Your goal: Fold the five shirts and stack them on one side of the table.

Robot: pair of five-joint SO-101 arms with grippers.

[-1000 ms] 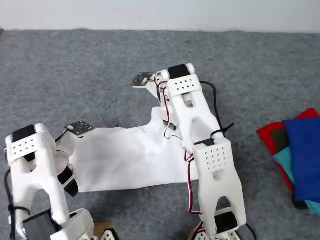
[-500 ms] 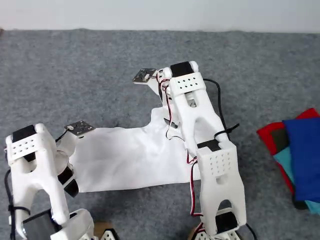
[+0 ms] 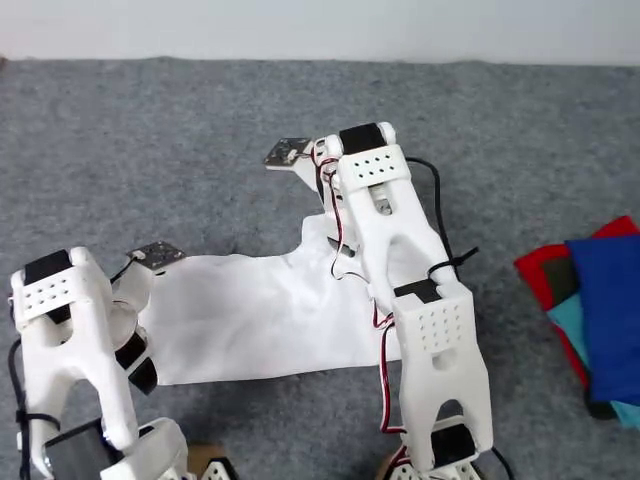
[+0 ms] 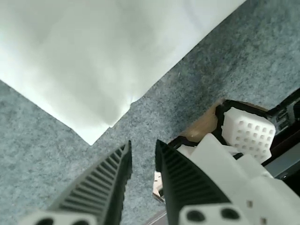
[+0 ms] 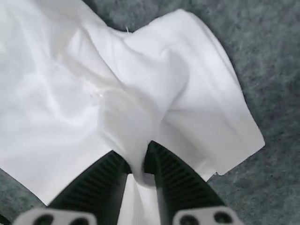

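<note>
At the left near corner of the grey table point(image 3: 150, 130) stands the left arm point(image 3: 65, 330), beside the left edge of the white shirt point(image 3: 250, 315). The left gripper point(image 4: 142, 146) hangs over the bare grey surface, just beside a corner of the shirt. Its jaws are released, a little apart, and there is nothing between them. The white shirt lies in the middle of the table, spread mostly flat. One straight edge is toward the bases of the arms, and one part sticks out toward the far side, under the right arm point(image 3: 420, 300). This arm stretches from the near edge over the right part of the shirt. In the right wrist view, the right gripper point(image 5: 137, 157) is clenched on a raised fold of the white cloth, and the cloth around the fold is wrinkled. Well apart from the white shirt, at the right edge of the table, is a stack of folded shirts point(image 3: 590, 330): a blue shirt point(image 3: 610, 300) is on top, and a red one point(image 3: 535, 265) and a teal one point(image 3: 565, 320) show under it.
</note>
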